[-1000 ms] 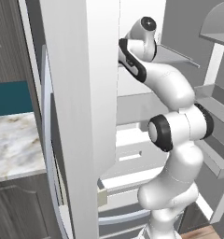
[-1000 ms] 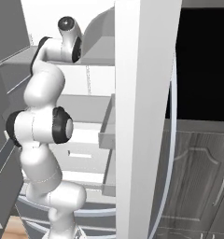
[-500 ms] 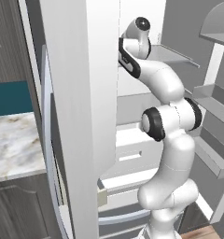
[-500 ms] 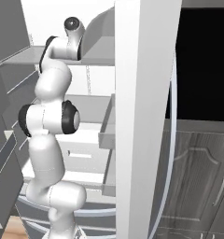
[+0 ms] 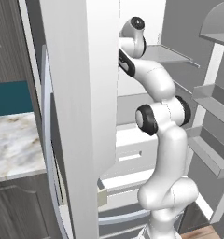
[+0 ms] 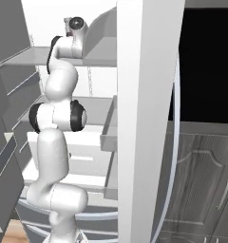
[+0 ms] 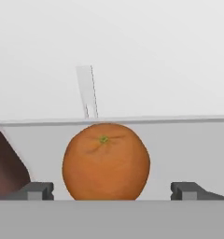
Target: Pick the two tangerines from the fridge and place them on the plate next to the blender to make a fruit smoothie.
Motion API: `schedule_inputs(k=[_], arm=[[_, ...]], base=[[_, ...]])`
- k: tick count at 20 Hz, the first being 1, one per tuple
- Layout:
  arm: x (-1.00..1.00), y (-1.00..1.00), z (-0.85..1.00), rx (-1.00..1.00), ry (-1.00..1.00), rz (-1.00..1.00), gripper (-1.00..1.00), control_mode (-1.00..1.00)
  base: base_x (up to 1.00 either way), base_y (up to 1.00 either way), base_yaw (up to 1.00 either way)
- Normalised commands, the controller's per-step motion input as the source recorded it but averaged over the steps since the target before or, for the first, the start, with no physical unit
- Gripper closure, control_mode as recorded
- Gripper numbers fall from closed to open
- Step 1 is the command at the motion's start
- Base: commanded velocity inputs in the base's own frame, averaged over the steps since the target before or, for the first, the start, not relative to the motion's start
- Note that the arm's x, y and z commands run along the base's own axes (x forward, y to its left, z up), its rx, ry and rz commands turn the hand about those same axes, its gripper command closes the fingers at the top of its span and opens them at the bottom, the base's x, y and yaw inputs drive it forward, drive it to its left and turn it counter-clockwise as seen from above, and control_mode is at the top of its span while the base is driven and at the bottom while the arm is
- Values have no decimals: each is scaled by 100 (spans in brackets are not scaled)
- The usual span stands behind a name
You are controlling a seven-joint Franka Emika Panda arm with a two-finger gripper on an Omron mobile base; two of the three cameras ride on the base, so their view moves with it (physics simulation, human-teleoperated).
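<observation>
From the left base view, the arm [image 5: 163, 121] is reaching up and forward into the open fridge [image 5: 81, 93], its wrist sitting level with an upper grey shelf [image 5: 165, 53]; the open door is standing close in front of the camera and hiding most of the interior. A marble bench [image 5: 13, 144] is lying to the left, beyond the door.

From the right base view, the arm is stretching nearly upright so that the hand can come in at shelf height rather than from above. The other door is blocking the right half of the cavity.

In the hand view, one tangerine [image 7: 106, 161] is sitting on the grey shelf against the white back wall, stem end facing the camera, centred between the two fingertips [image 7: 37, 190]. The gripper [image 7: 111, 191] is spread wide, holding nothing, with a tip on either side of the fruit and clear of it, apparently lined up to close on it. A dark brown object [image 7: 6, 163] of unclear kind is standing at the left.
</observation>
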Motion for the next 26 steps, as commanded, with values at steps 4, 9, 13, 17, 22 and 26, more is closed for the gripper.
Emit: schedule_inputs(k=[4, 9, 13, 17, 22, 26], arm=[[0, 0, -17, -2, 0, 1, -100, -100], [3, 0, -20, 0, 0, 7, -100, -100], [39, 0, -6, 0, -1, 3, -100, -100], [49, 0, -1, 0, 0, 1, -100, -100], [16, 0, -21, 0, 0, 1, 100, -100], [-4, 0, -64, -2, -1, 3, 100, -100]], base=[[0, 0, 0], [0, 0, 0], [0, 0, 0], [0, 0, 0], [0, 0, 0], [0, 0, 0]])
